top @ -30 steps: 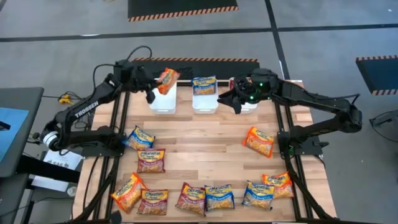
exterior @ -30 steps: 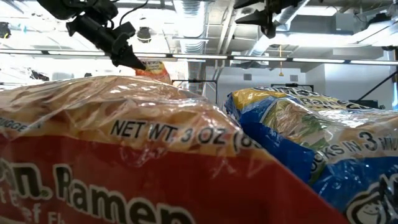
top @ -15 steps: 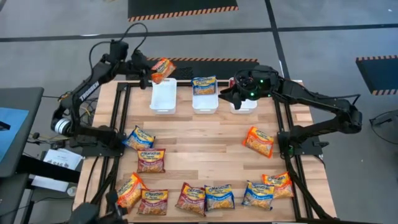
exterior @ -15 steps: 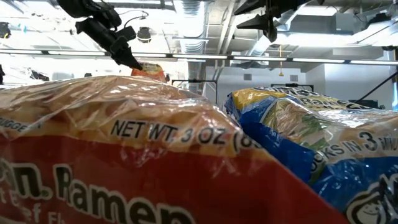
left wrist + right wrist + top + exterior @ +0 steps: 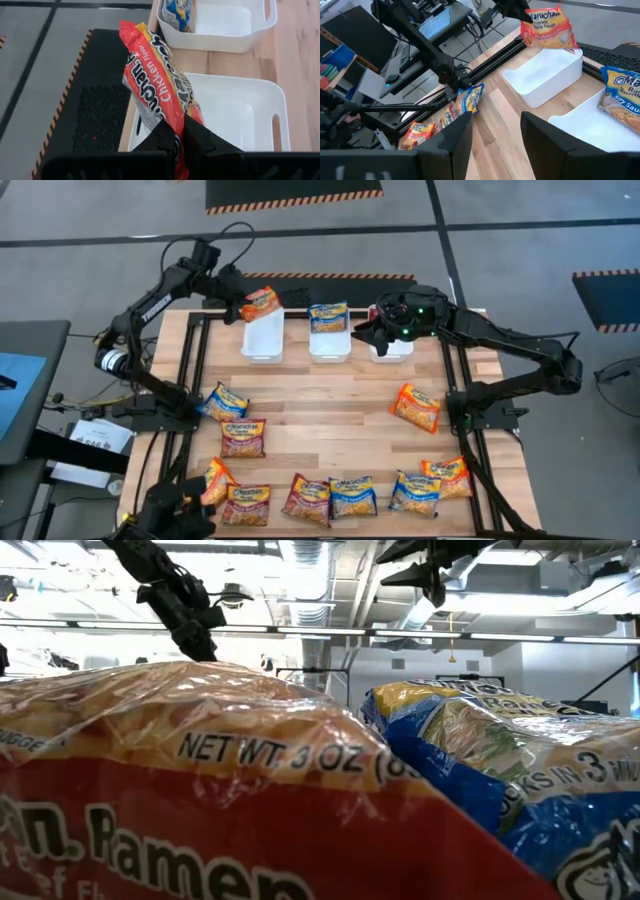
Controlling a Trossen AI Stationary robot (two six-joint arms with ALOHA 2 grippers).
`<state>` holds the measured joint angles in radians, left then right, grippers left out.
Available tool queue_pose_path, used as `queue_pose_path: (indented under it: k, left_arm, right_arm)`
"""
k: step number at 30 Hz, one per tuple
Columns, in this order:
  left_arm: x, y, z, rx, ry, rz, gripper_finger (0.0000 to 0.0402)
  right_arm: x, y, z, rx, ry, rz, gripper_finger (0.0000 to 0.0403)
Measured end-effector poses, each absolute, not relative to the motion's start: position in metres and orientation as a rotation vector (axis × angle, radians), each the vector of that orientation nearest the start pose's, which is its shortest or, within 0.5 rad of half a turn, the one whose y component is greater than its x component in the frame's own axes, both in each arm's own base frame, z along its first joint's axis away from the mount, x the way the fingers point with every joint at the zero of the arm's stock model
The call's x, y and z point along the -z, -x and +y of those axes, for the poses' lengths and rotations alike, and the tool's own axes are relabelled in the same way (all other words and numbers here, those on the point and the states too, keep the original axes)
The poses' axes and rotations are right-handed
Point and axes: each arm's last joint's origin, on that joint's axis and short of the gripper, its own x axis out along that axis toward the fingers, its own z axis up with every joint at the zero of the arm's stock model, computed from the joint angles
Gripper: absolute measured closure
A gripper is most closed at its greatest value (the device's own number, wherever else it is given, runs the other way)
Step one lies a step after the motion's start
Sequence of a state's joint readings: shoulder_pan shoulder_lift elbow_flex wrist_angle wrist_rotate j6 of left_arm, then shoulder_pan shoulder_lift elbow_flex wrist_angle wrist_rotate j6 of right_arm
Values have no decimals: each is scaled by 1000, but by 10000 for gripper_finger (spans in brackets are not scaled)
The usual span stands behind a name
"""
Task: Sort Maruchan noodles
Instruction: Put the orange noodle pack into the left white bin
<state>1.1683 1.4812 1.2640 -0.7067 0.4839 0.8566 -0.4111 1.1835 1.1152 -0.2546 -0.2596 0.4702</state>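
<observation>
The left hand (image 5: pixel 180 131) is clamped on one end of an orange packet (image 5: pixel 159 82) that reads "Chicken Flavor", and the packet's long side slants up and away from the fingers, over the back edge of the left white bin (image 5: pixel 240 112). The view from above shows the middle bin (image 5: pixel 330 340) with a blue-and-yellow packet (image 5: pixel 328 316) in it and more packets (image 5: pixel 330 496) lying flat on the worktop (image 5: pixel 330 405), while the low view shows "NET WT. 3 OZ" on a red packet (image 5: pixel 180 810) right against the camera. The right hand (image 5: pixel 492 131) hangs over the right bin (image 5: pixel 392 348) with its fingers apart, and its own view reads "Maruchan" on the orange packet.
</observation>
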Motion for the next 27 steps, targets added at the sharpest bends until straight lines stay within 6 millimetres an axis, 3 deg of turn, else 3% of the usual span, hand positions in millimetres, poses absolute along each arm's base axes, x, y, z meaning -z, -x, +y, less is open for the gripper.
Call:
queue_pose_path:
  k: [15,27]
  left_arm:
    - [-250,-146,294,-287,62,990,401]
    - [-249,-152,309,-399,-44,980,401]
  right_arm:
    - [-361,-238,-104,270,-572,253,211]
    - [-361,-238,-104,269,-572,252,211]
